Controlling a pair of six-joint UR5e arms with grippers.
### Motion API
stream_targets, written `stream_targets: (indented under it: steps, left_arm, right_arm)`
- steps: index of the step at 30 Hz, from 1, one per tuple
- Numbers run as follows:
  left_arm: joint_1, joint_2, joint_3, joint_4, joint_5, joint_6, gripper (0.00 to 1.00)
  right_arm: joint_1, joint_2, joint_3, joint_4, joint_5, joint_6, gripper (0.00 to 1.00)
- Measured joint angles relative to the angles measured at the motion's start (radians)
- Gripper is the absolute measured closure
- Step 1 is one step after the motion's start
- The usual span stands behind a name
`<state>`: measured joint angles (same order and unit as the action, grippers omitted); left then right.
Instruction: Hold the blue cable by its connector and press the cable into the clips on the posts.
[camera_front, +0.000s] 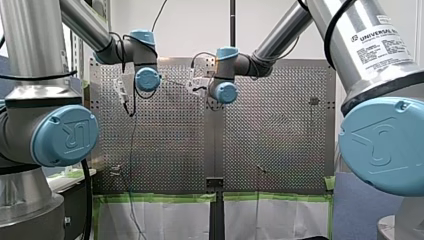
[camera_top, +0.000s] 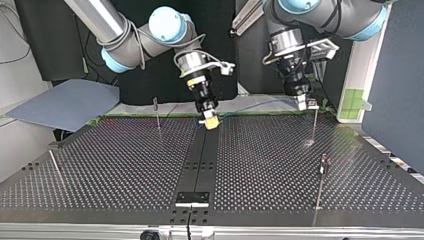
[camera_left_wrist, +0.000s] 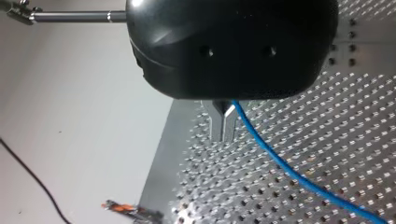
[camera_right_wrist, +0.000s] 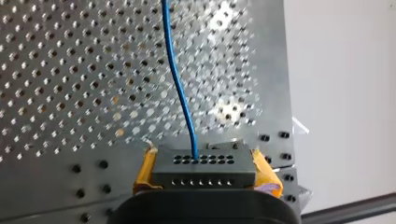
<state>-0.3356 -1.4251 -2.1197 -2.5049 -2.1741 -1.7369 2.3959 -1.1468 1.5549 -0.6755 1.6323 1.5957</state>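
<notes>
My right tool (camera_right_wrist: 204, 176) was clamped, yellow pads (camera_right_wrist: 144, 173) either side, on the dark connector (camera_right_wrist: 203, 165) of the blue cable (camera_right_wrist: 180, 93), which ran out ahead of it above the perforated bench (camera_right_wrist: 70, 70). My left tool (camera_left_wrist: 222, 137), its metal fingers (camera_left_wrist: 216, 122) drawn together, pinched the same cable farther along. A thin post (camera_top: 314, 125) stood just beside it.

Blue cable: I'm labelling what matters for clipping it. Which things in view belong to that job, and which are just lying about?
Job: cable, connector, posts, right gripper, left gripper.
Lying about: green tape, grey sheet.
</notes>
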Motion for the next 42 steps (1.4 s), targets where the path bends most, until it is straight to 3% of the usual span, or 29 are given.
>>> stream_targets:
  steps: [10, 20, 31, 42]
  left_arm:
    - [0.037, 0.003, 0.087, -0.05, 0.001, 0.011, 1.0]
    - [0.081, 0.01, 0.132, -0.066, 0.009, 0.008, 1.0]
    - [0.135, -0.003, 0.188, -0.079, 0.058, -0.005, 1.0]
    - [0.238, -0.064, 0.213, -0.089, 0.16, -0.058, 1.0]
  right_arm:
    - [0.012, -0.001, -0.075, 0.058, -0.013, -0.005, 1.0]
    - [0.013, -0.002, -0.132, 0.091, -0.019, -0.002, 1.0]
    - [0.012, -0.002, -0.193, 0.115, -0.022, -0.002, 1.0]
    - [-0.005, 0.0, -0.208, 0.116, -0.036, 0.0, 1.0]
